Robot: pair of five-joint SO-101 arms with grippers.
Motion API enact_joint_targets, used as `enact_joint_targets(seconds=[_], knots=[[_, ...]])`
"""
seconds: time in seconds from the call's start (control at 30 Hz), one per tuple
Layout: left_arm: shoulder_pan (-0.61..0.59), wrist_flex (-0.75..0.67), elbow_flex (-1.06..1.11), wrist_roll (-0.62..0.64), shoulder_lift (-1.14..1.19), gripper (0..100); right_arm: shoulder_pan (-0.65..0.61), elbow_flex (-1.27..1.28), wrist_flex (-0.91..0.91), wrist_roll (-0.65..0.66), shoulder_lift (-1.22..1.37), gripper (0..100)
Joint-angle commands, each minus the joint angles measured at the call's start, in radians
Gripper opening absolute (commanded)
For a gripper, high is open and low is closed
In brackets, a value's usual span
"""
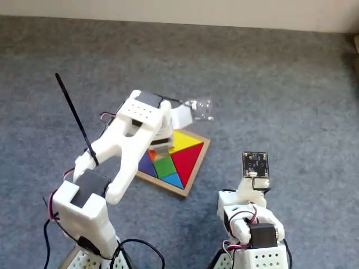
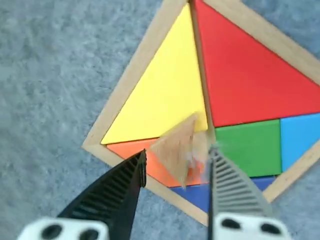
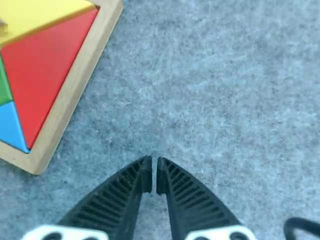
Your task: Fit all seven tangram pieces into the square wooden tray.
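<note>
The left gripper (image 2: 177, 160) has let go of a pale wood-coloured triangle (image 2: 177, 150) between its spread fingers. The piece is tilted up over the middle of the tray (image 2: 132, 75), its point toward the yellow triangle (image 2: 165, 95) and its long side running back between the orange piece (image 2: 130, 150) and the green square (image 2: 245, 147). The seat it needs is probably straight beneath, hidden by the blurred piece itself, so I cannot tell whether it touches the tray floor. The right gripper (image 3: 150, 175), clenched on nothing, sits over carpet (image 3: 225, 75) off a tray corner, farther away.
</note>
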Motion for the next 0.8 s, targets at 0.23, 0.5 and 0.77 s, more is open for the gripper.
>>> enact_joint_targets(seconds=[0.23, 0.5, 0.77], knots=[[0.001, 0.137, -0.163, 0.141, -0.008, 24, 0.012, 0.134, 0.005, -0.006, -0.018, 3.4], [-0.047, 0.262, -0.286, 0.463, -0.008, 21, 0.012, 0.134, 0.005, -0.006, -0.018, 3.4], [-0.047, 0.288, -0.291, 0.881, -0.008, 20, 0.012, 0.134, 0.005, -0.006, -0.018, 3.4]])
